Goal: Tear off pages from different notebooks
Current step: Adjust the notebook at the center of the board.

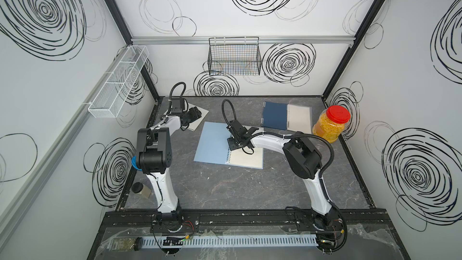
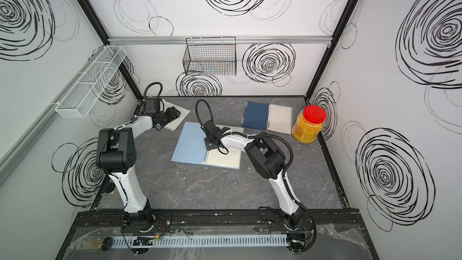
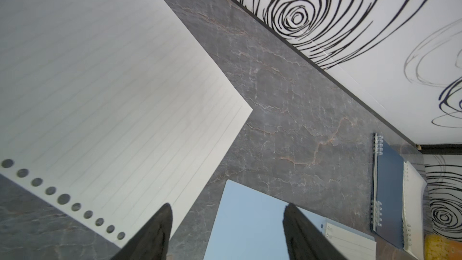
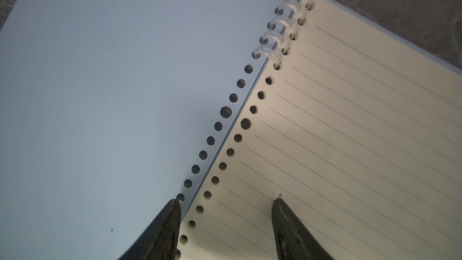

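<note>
Status: one loose page (image 3: pixel 100 96) lies flat on the table (image 1: pixel 225 191), far left. The left gripper (image 3: pixel 227 208) hovers at its edge, jaws apart, nothing held.

The blue notebook (image 1: pixel 213 146) is centre and open, cover flipped left. Its top page (image 4: pixel 350 146) is still on the rings (image 4: pixel 275 43). The right gripper (image 4: pixel 226 200) is low over the hole line with jaws apart, one tip over the cover side and one over the page; no grip.

The navy notebook (image 1: pixel 275 116) and clear notebook (image 1: pixel 300 117) are closed, side by side far right, and look untouched.

My read: one tear done, blue page next, two books left. Can't tell which book the loose page came from.
</note>
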`<state>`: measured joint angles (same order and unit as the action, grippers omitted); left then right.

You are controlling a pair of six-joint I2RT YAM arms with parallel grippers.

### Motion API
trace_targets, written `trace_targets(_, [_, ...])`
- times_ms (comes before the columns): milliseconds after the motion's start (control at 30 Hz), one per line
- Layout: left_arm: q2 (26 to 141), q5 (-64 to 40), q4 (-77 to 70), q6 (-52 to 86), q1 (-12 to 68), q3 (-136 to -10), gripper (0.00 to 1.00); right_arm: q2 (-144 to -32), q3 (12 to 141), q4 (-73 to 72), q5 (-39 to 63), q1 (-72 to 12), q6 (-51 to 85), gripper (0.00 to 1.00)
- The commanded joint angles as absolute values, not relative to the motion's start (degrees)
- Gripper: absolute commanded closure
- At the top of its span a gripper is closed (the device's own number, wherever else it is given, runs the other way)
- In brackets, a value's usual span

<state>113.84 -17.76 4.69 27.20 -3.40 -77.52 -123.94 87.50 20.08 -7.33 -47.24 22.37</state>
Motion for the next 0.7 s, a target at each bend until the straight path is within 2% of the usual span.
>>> trace_targets(0, [111.2,-17.1,6.1,24.6,-1.6,-76.3,0.27,-124.8,82.5,27.2,-4.5,-45.8,26.8,0.39])
trace_targets(300, [102.4,-13.1,3.5,23.3,3.7,-65.0,0.27,-119.2,80.6,22.2,-1.6,-43.9,25.8,0.35])
trace_targets(667, [92.0,-20.5,-3.5,24.2,16.9,-51.4,0.27,-116.9,81.7,15.5,2.5,-34.8,24.5,0.33])
